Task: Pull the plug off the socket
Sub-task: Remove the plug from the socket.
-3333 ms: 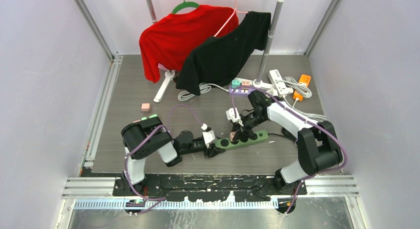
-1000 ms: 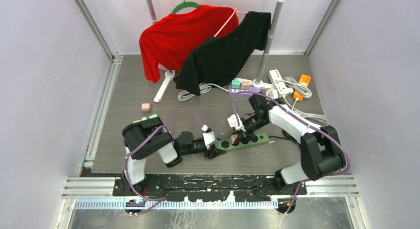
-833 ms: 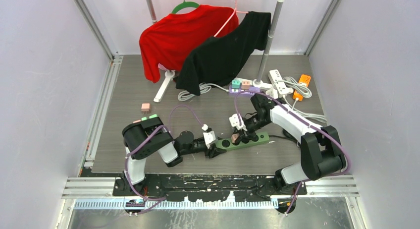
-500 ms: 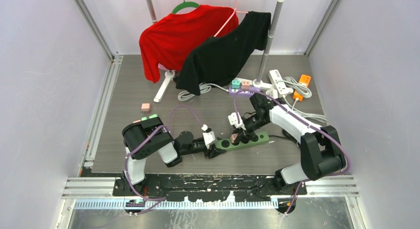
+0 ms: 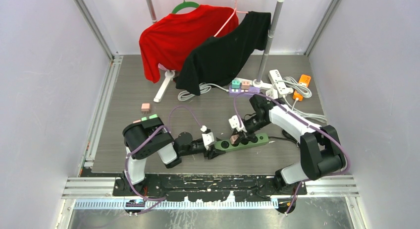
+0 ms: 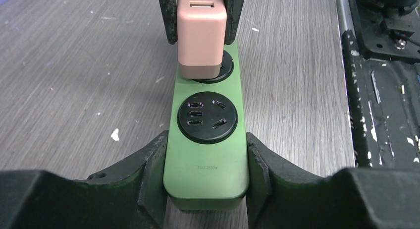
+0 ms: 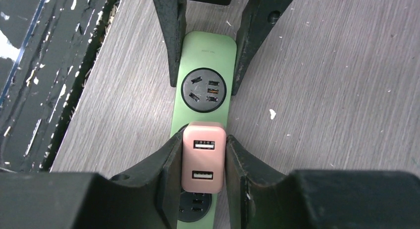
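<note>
A green power strip (image 5: 247,140) lies on the grey table near the front. A pink USB plug (image 5: 234,138) stands on its second round socket. My left gripper (image 5: 216,147) is shut on the strip's near end; in the left wrist view the fingers (image 6: 154,169) clamp both sides of the strip (image 6: 208,154). My right gripper (image 5: 237,136) is shut on the pink plug (image 7: 204,162), one finger on each side. The plug (image 6: 200,38) has its base at the socket face. No prongs show, and I cannot tell how deep it sits.
A clothes rack pole (image 5: 267,45) at the back carries a red shirt (image 5: 178,35) and a black shirt (image 5: 228,50). White power strips and cables (image 5: 285,85) and an orange one (image 5: 301,85) lie back right. A small pink cube plug (image 5: 145,107) lies at the left.
My right gripper has shifted slightly around the pink plug while staying shut on it. The strip and my left gripper have barely moved.
</note>
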Tool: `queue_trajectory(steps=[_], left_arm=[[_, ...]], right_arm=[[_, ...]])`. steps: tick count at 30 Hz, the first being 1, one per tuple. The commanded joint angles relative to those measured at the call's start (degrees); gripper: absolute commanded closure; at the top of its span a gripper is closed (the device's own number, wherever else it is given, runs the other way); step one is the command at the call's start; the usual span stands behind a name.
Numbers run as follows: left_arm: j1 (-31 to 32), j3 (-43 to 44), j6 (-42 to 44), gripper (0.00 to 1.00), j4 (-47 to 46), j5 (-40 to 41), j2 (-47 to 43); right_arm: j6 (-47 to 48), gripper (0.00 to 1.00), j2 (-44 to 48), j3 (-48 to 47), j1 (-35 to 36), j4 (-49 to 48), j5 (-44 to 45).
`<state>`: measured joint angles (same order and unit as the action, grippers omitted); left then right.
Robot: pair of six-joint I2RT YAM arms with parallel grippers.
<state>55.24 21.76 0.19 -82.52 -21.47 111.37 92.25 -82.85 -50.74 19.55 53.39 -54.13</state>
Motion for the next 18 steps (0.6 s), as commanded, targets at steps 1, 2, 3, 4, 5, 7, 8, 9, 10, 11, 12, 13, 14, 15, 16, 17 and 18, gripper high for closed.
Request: queue_trajectory(steps=[1,2,3,4,5,7,8,9,10,11,12,13,14,15,16,17,18], left_arm=[[-1.82,-1.37,0.02,1.00,3.07,4.65,1.74],[-1.80,-1.41,-0.01,1.00,3.07,4.74,1.74],[-1.80,-1.42,-0.01,1.00,3.02,4.79,1.83],[-1.75,-1.37,0.03,1.00,3.06,4.93,1.83],[-1.79,-1.40,0.00,1.00,3.07,4.95,1.83],[-1.80,-1.41,0.03,1.00,3.07,4.96,1.85],[-1.81,-1.40,0.01,1.00,3.05,4.95,1.83],[-1.81,-1.37,0.03,1.00,3.07,4.95,1.83],[-1.79,-1.39,0.01,1.00,3.02,4.93,1.91],[-1.78,-1.33,0.06,1.00,3.06,4.95,1.92],[-1.79,-1.26,0.03,1.00,3.07,4.92,1.92],[-1.78,-1.28,0.03,1.00,3.07,4.89,1.94],[-1.87,-1.35,0.04,1.00,3.02,4.87,1.90],[-1.89,-1.37,-0.05,1.00,3.06,4.83,1.86],[-1.89,-1.37,-0.09,1.00,3.07,4.74,1.83],[-1.89,-1.30,-0.14,1.00,3.07,4.72,1.95],[-1.88,-1.28,-0.18,1.00,3.07,4.70,2.00]], right_arm=[[-17.17,0.99,3.22,0.47,3.19,-8.88,-3.64],[-22.37,0.99,3.21,0.20,2.79,-11.60,-2.80],[-24.99,0.99,3.17,-0.14,2.01,-12.62,-1.63],[-24.92,0.99,3.48,-0.22,0.93,-12.54,-0.40],[-23.15,0.99,3.79,-0.28,-0.71,-11.23,0.26],[-13.89,0.99,4.56,-0.84,-5.39,-4.27,0.45],[-8.65,0.99,4.77,-1.05,-7.33,0.05,0.52],[-3.65,0.99,4.80,-1.30,-8.62,3.70,1.08],[0.43,0.99,4.68,-1.45,-9.48,7.18,1.88],[2.93,0.99,4.51,-1.28,-9.89,9.00,2.37],[4.84,0.99,4.27,-0.84,-9.86,10.11,2.07],[8.68,0.99,3.94,-0.37,-9.63,12.04,0.84],[11.87,0.99,3.45,-0.01,-8.74,13.66,-0.28],[13.05,0.99,3.02,0.10,-7.42,14.35,-1.31],[13.05,0.99,2.72,0.04,-5.63,14.14,-2.24],[12.09,0.99,2.70,0.03,-3.74,12.95,-2.72],[8.76,0.99,3.24,0.39,-1.83,10.12,-3.80]])
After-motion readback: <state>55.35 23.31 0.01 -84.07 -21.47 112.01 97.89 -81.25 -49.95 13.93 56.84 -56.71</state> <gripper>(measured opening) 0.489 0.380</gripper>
